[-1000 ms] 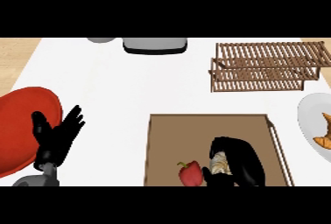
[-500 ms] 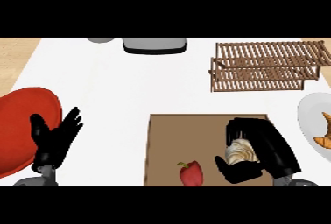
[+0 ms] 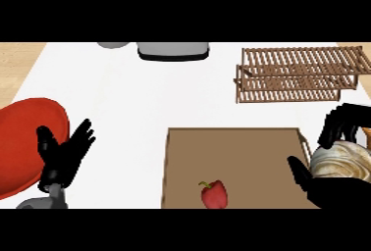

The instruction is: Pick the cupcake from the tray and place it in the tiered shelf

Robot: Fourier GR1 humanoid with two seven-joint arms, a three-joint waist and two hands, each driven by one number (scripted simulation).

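Since a moment ago, our right hand (image 3: 340, 184) has carried the cupcake (image 3: 340, 162) off to the tray's (image 3: 232, 162) right edge. Pale swirled frosting shows between curled fingers and thumb. We see no writing. Our left hand (image 3: 64, 154) rests spread beside the red plate (image 3: 22, 142).

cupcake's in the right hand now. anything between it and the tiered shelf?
Nothing visible. The right hand holds the cupcake at the tray's right edge; only bare white counter lies between it and the tiered shelf above.
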